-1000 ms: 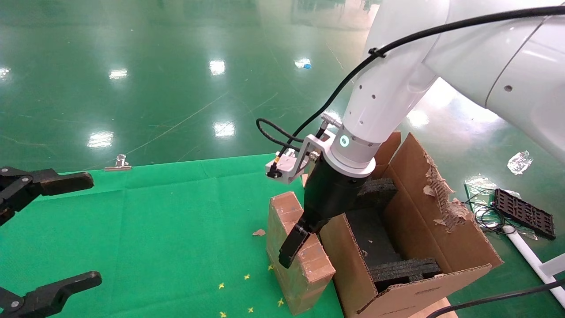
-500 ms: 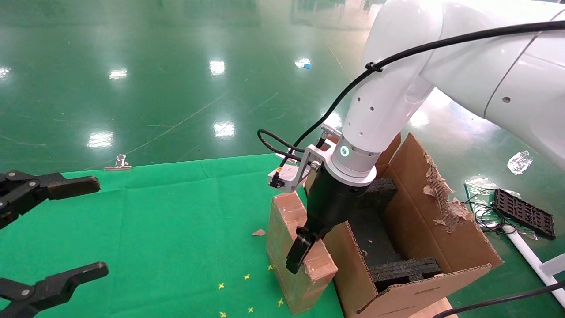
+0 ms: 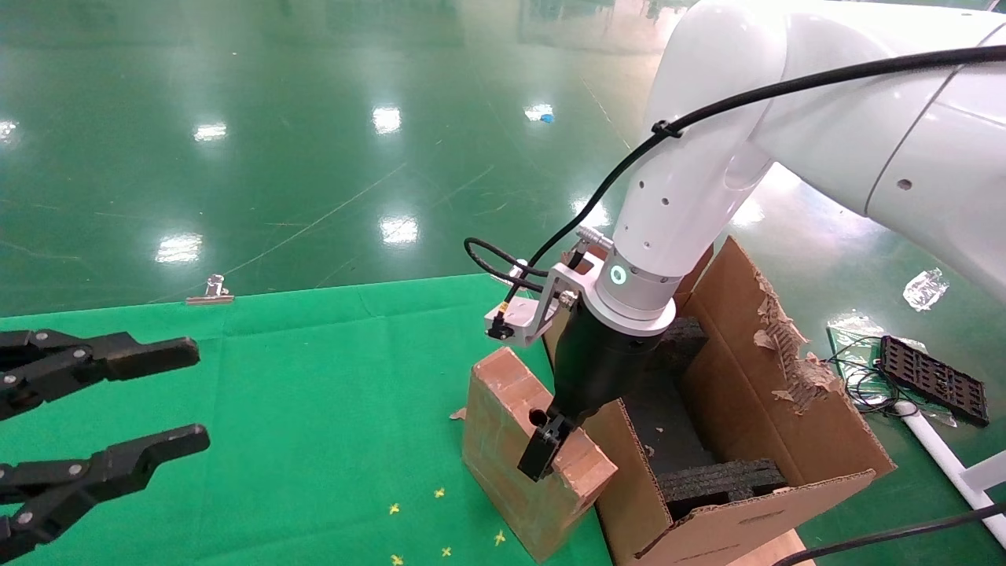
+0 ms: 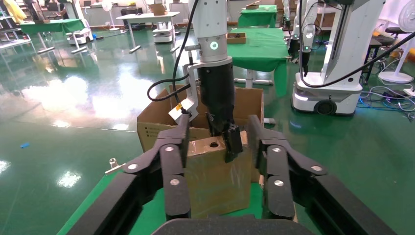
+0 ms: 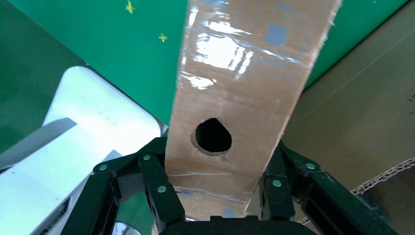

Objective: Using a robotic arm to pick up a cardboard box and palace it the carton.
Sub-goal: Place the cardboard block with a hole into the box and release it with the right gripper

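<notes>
**Cardboard box gripped beside the carton**

Cardboard box (image 3: pixel 528 448), glossy with tape, stands on edge and tilted on the green tabletop (image 3: pixel 314 393), touching the carton's (image 3: pixel 794 440) near wall. A round hole shows in its narrow upper face. The right gripper (image 5: pixel 215 196) of the robotic arm (image 3: pixel 684 204) is clamped on that upper end, with 1 finger (image 5: pixel 151 186) on each broad side. Black foam pieces (image 3: pixel 719 478) lie inside the carton, whose far wall has a ragged edge. The left gripper (image 3: pixel 118 409) hovers over the tabletop's left part, well apart from the box, half closed with nothing in it.
</notes>
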Robot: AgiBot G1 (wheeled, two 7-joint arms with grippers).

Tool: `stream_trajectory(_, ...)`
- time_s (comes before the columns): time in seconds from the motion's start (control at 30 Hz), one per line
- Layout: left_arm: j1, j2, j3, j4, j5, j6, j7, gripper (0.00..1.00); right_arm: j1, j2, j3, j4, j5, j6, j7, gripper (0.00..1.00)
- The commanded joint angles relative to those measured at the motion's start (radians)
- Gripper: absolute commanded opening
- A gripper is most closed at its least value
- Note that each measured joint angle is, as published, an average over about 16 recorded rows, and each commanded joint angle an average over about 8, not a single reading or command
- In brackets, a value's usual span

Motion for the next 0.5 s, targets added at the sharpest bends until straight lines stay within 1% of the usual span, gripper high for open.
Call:
stream_trajectory(0.03,0.000,0.000,0.000,0.000,0.000,0.000,0.000,0.00,-0.001,-0.003,-0.003,0.002,-0.005,-0.001,-0.001,0.00)
stream_trajectory(0.13,0.000,0.000,0.000,0.000,0.000,0.000,0.000,0.00,0.032,0.044,0.032,0.002,0.012,0.037,-0.059,0.00)
stream_trajectory(0.3,0.000,0.000,0.001,0.000,0.000,0.000,0.000,0.00,0.115,0.164,0.112,-0.018,0.057,0.102,-0.182,0.00)
stream_trajectory(0.4,0.000,0.000,0.001,0.000,-0.001,0.000,0.000,0.00,0.168,0.223,0.143,-0.062,0.066,0.117,-0.234,0.00)
stream_trajectory(0.5,0.000,0.000,0.001,0.000,-0.001,0.000,0.001,0.00,0.217,0.265,0.153,-0.129,0.049,0.118,-0.268,0.00)
